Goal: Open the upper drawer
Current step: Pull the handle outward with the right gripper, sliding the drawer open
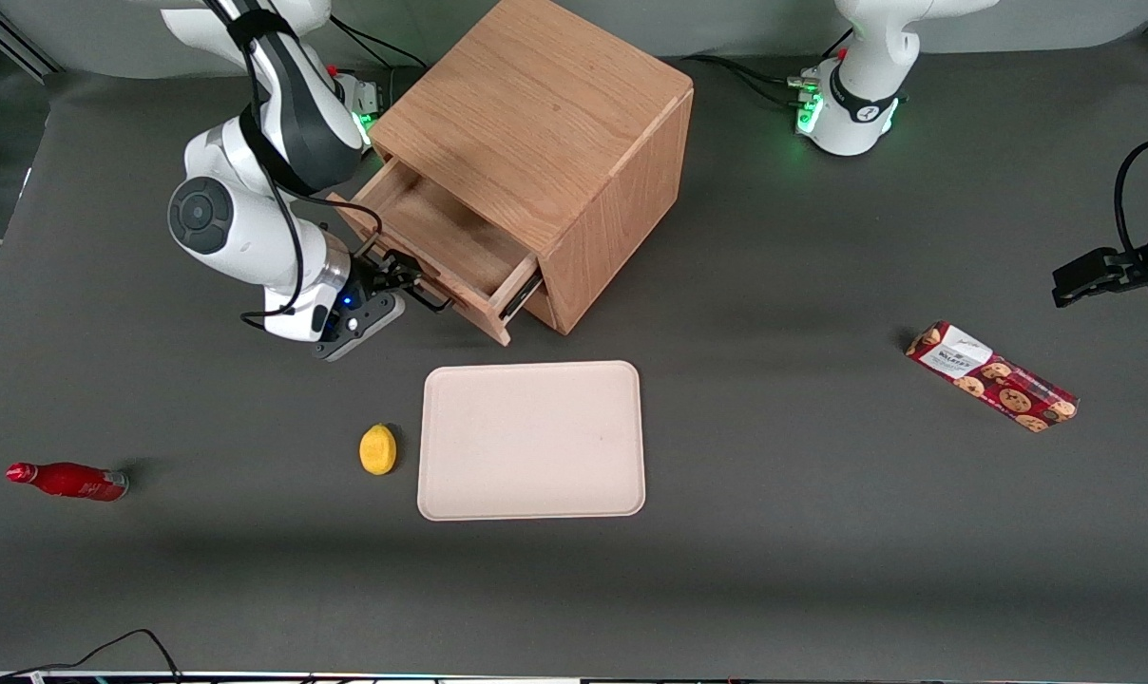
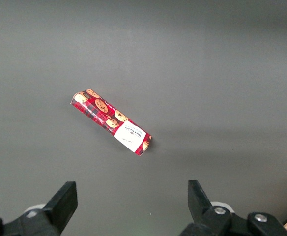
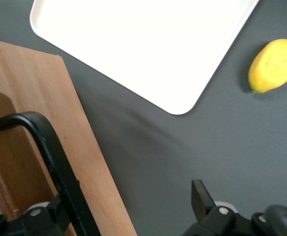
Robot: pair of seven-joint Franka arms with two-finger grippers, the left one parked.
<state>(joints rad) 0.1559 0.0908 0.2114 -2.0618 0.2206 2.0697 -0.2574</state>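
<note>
Where the dark counter lies nearest the front camera, a pale tray sits flat, with a yellow lemon just beside it and a red bottle on its side well off toward the working arm's end. A red cookie packet lies toward the parked arm's end. Farther from the camera than the tray, the gripper is at the black handle of the upper drawer; its fingers are spread, one on either side of the bar, not pinching it. That drawer stands pulled partway out of the light-oak cabinet, its wooden floor exposed.
</note>
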